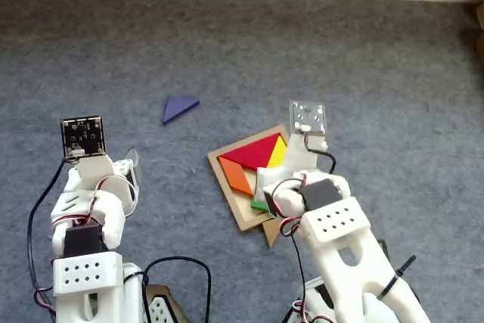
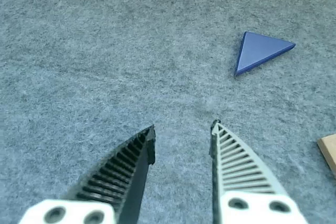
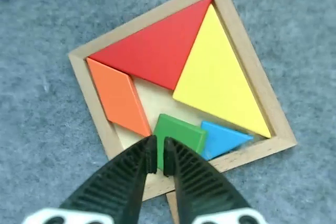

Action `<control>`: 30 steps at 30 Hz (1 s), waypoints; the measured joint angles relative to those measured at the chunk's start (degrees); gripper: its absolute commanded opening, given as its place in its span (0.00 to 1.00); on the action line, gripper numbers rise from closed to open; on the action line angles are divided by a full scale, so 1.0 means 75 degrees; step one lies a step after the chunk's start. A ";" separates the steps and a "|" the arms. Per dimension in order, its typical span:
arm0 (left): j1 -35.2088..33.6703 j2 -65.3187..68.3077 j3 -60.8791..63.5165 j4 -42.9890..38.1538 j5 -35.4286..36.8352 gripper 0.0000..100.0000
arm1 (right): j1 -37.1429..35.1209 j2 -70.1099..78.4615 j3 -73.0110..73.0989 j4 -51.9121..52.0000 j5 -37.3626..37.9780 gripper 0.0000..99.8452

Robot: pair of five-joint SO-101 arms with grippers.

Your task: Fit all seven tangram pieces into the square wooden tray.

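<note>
The right gripper (image 3: 159, 155) is working with its jaws pinched nearly together and holding nothing, tips sitting at the near edge of the green square (image 3: 181, 132). It is probably nudging that piece flat into the wooden tray (image 3: 238, 35), where the red triangle (image 3: 152, 45), yellow triangle (image 3: 220, 82) and orange parallelogram (image 3: 119, 95) are lying just beyond. The left gripper (image 2: 184, 135) is hanging part open and empty, with the dark blue triangle (image 2: 260, 51) lying well ahead of its tips on the carpet (image 2: 105, 51) — likely its next pick.
</note>
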 measured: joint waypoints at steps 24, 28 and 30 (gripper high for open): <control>0.0000 0.0000 0.0059 0.0000 -0.0070 0.19 | -0.0012 0.2532 -0.0082 -0.1219 0.0035 0.02; 0.0000 0.0000 0.0059 0.0000 -0.0070 0.19 | -0.0012 0.3165 -0.0481 -0.1477 0.0035 0.02; 0.0000 0.0000 0.0059 0.0000 -0.0070 0.19 | -0.0012 0.3411 -0.0598 -0.1747 0.0035 0.02</control>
